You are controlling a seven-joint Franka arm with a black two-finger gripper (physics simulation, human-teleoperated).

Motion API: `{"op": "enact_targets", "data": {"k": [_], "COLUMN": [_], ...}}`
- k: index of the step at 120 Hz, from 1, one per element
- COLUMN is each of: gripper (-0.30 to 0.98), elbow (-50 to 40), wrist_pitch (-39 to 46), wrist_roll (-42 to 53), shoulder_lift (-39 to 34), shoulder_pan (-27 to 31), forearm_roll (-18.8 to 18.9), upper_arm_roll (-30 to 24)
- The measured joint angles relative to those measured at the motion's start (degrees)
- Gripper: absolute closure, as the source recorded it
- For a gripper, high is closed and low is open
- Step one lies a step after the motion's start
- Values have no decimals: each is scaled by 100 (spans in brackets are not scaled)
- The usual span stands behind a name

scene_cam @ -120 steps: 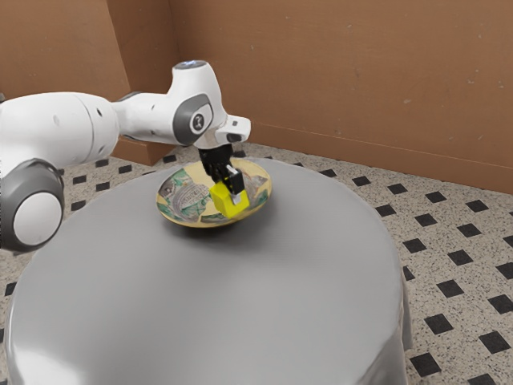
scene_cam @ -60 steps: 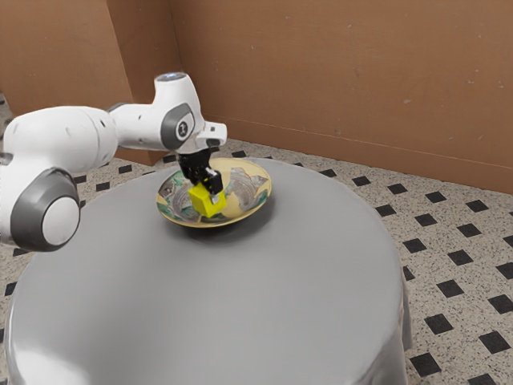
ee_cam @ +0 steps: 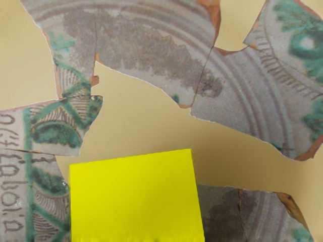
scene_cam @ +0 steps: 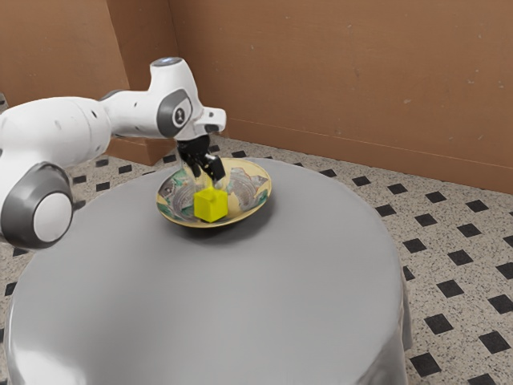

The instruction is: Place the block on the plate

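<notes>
Rising since the earlier exterior view, the gripper (scene_cam: 206, 176) is holding nothing, fingers parted above the block (scene_cam: 211, 205), which is sitting on the plate (scene_cam: 244, 178), its flat top in the wrist view suggesting something stiff, light, best pinched by opposite sides.

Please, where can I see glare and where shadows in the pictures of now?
Exterior view: pale glare on the table toward the lower left corner, a soft dark shadow on it under the near rim of the plate; wrist view: the block looks bright and evenly yellow, with no glare spot on it, and the plate's beige parts show soft shading.
</notes>
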Motion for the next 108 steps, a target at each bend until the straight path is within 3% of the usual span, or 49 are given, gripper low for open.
{"op": "enact_targets", "data": {"k": [56, 108], "gripper": [1, 0], "elbow": [-1653, -1572], "wrist_pitch": [-626, -1284], "wrist_roll": [8, 116], "shoulder_lift": [-2201, -2615], "shoulder_pan": [-377, -497], "forearm_roll": [9, 431], "upper_arm_roll": [-306, -445]}}
